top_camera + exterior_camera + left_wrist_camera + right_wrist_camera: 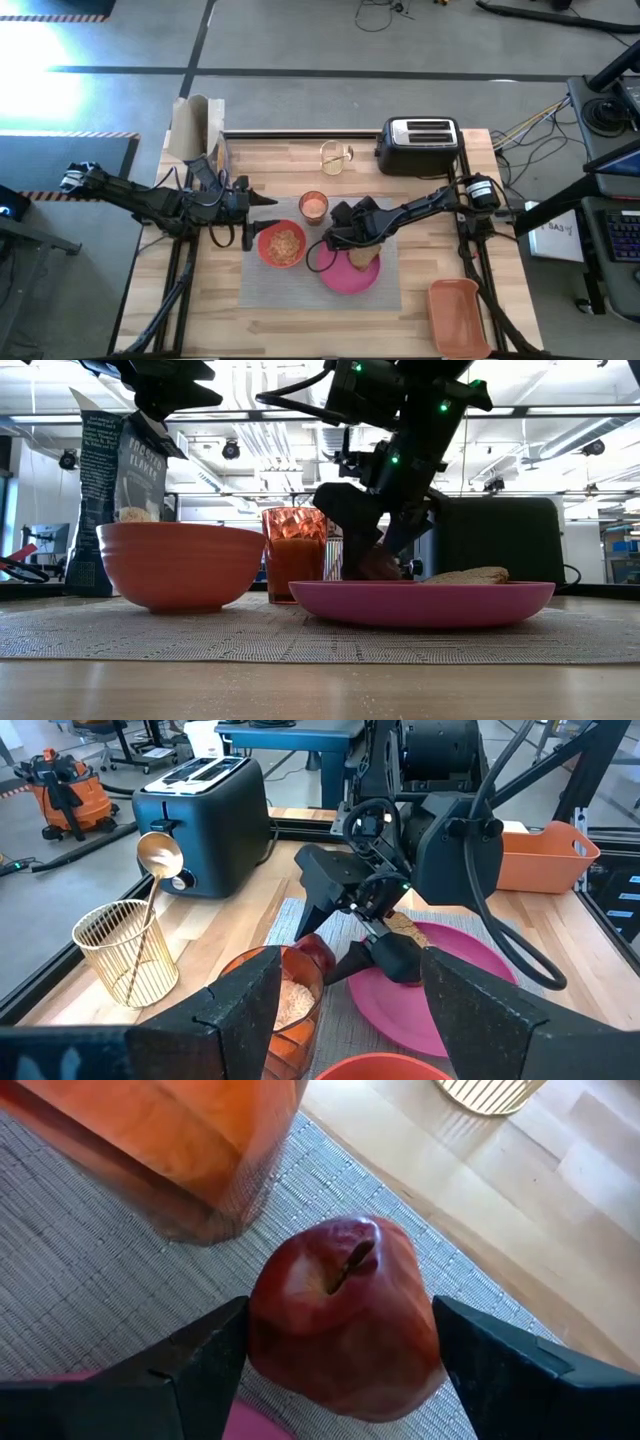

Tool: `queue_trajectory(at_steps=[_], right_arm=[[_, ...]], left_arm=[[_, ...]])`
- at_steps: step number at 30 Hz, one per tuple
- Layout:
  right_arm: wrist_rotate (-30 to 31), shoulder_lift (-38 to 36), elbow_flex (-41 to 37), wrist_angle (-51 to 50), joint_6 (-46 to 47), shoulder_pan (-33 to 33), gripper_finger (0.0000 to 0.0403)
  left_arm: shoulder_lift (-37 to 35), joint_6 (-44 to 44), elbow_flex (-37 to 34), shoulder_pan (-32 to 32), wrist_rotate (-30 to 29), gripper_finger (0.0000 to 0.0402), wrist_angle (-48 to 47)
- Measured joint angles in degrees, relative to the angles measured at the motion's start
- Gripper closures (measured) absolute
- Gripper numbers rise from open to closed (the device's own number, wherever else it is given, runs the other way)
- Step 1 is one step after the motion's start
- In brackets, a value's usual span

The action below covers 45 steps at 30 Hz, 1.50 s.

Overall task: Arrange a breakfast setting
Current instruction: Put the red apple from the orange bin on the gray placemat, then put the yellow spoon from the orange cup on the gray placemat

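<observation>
The right gripper (372,942) straddles a red fruit (316,948) between the glass (285,995) and pink plate (470,982).

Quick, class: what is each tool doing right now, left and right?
Left tool: open, empty, above the orange-red bowl.
Right tool: open around the red fruit at the pink plate; whether it grips cannot be told.
</observation>
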Motion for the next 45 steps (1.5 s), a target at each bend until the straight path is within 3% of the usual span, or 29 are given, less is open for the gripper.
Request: queue_trajectory(at_steps=[21, 35, 45], right_arm=[[0.32, -0.32, 3.36, -2.44, -6.84, 0.00, 0.0060], [0.30, -0.37, 11.89, -20.48, -6.82, 0.03, 0.0060], [0.33, -0.43, 16.39, -21.78, -9.72, 0.00, 0.0060]], left_arm=[[0.02, -0.03, 0.00, -0.01, 0.02, 0.0178, -0.42], [0.02, -0.23, 0.00, -0.01, 0.23, 0.0178, -0.80], [0.02, -3.11, 0.00, -0.01, 0.26, 0.0178, -0.85]])
